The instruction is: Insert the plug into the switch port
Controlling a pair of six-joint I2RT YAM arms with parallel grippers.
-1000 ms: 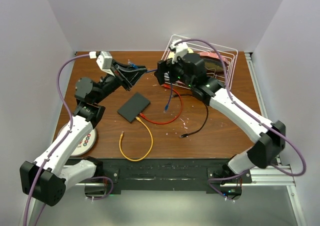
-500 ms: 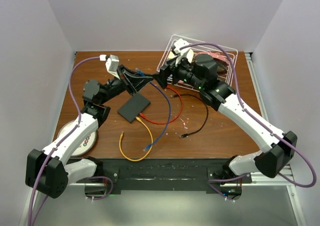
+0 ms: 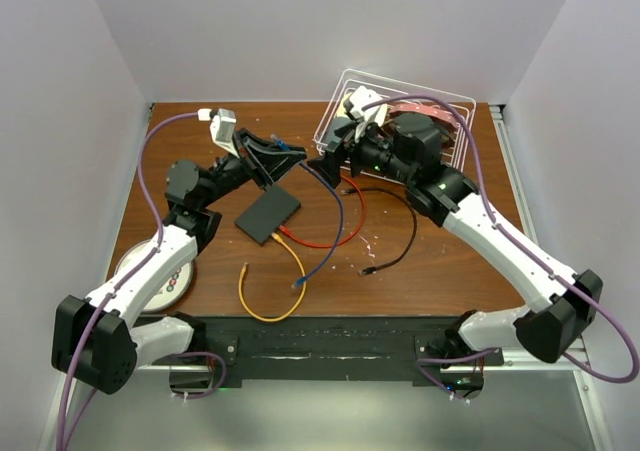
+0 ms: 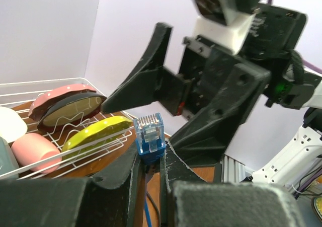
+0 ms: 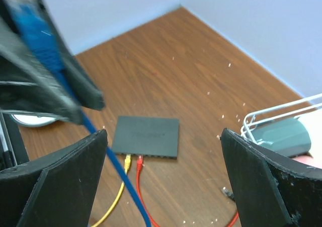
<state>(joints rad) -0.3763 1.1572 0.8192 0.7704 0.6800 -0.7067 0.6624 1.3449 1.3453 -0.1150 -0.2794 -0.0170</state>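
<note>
Currently the left gripper [image 4: 151,161] is pinching the blue plug [image 4: 151,134] between its fingers. The plug stands upright, its clear tip pointing away from the wrist. In the top view this gripper [image 3: 283,157] is held above the surface [image 3: 450,241] in the upper middle of the frame, just beyond the switch [image 3: 268,214]. The blue cable [image 3: 340,211] hangs from the plug and curves toward the lower middle of the frame. It ends in a loose connector lying on the surface near the yellow cable [image 3: 262,306].

The right gripper [image 3: 326,163] is spread wide and holds nothing. It faces the left gripper at close quarters, nearly tip to tip; whether the two touch cannot be determined. In the right wrist view its fingers [image 5: 55,186] frame the switch [image 5: 146,136] lying below.

The switch lies flat on the surface, left of centre in the top view and turned at an angle, with its socket edge toward the lower right. The yellow cable and the red cable [image 3: 335,239] are seated side by side in that edge. A black cable [image 3: 408,241] lies loose right of centre.

A white wire basket [image 3: 445,106] holding dishes stands at the upper right, and a round disc [image 3: 165,276] lies at the lower left, partly under the left arm
</note>
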